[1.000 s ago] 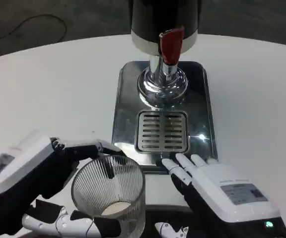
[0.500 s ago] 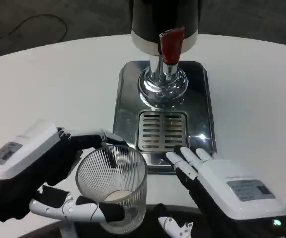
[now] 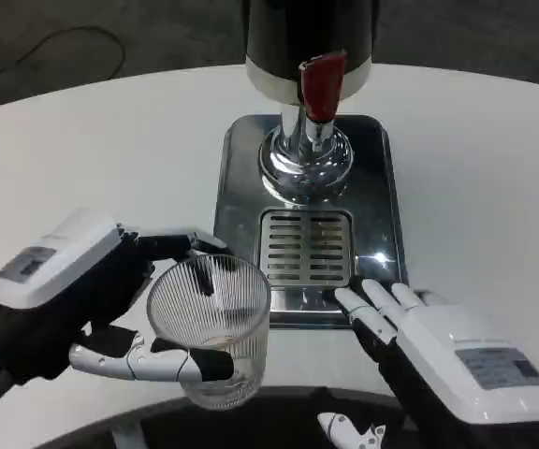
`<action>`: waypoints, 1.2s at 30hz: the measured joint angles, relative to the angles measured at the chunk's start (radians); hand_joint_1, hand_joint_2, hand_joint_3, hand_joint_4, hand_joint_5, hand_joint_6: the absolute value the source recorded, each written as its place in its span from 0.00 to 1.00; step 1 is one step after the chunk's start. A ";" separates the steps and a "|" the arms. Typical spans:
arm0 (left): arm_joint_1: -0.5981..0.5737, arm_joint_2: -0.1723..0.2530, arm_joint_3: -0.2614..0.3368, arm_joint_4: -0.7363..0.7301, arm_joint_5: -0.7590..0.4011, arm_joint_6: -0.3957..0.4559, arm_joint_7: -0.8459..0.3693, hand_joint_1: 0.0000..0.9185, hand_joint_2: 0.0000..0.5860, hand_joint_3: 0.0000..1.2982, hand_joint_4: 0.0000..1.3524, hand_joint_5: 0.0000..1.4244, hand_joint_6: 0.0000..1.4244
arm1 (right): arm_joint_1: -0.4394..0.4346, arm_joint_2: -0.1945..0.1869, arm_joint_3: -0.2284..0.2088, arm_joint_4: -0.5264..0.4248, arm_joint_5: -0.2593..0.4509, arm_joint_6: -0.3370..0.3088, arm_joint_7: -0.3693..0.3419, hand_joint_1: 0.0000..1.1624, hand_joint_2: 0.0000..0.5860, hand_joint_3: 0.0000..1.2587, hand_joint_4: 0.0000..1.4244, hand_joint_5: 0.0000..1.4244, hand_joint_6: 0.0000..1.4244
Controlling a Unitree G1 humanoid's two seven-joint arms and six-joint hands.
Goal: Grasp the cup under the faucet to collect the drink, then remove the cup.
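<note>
The left hand [image 3: 73,299] sits at about eight o'clock in the head view, its white back turned up and its fingers [image 3: 171,245] wrapped round a ribbed clear cup [image 3: 211,329], with the thumb crossing the near side of the glass and other fingers curling over its far rim. The cup stands upright in that grip, at about seven o'clock, just in front of the near left corner of the steel tray [image 3: 237,201] and well short of the faucet. Its base is clear of the white surface [image 3: 92,159]. A pale patch shows at the bottom of the glass. At the centre lies the slotted drain grate [image 3: 306,247], set into the tray, and at twelve o'clock the chrome faucet [image 3: 306,154] rises to a red lever [image 3: 321,86] on a dark dispenser body [image 3: 309,37]. At five o'clock the right hand [image 3: 447,355] rests palm down with its fingers [image 3: 372,304] straight and slightly spread, holding nothing, their tips reaching the tray's near edge just right of the grate.
</note>
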 measured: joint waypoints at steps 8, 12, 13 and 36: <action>-0.115 -0.004 -0.040 0.095 0.067 0.001 0.042 0.49 0.32 0.80 0.96 1.00 1.00 | 0.054 -0.005 -0.027 -0.038 0.028 -0.012 0.000 0.25 0.75 0.06 0.00 0.00 0.00; -0.175 -0.004 -0.058 0.154 0.093 0.001 0.070 0.49 0.32 0.80 0.95 1.00 1.00 | 0.081 -0.009 -0.044 -0.064 0.045 -0.022 -0.001 0.25 0.75 0.06 0.00 0.00 0.00; -0.191 -0.004 -0.064 0.170 0.108 0.000 0.077 0.49 0.32 0.80 0.95 1.00 1.00 | 0.089 -0.010 -0.050 -0.064 0.049 -0.028 -0.002 0.25 0.75 0.06 0.00 0.00 0.00; -0.475 -0.056 -0.260 0.476 0.372 0.021 0.360 0.49 0.32 0.80 0.95 1.00 1.00 | 0.188 0.068 -0.240 -0.065 0.188 -0.236 -0.041 0.25 0.75 0.07 0.00 0.00 0.00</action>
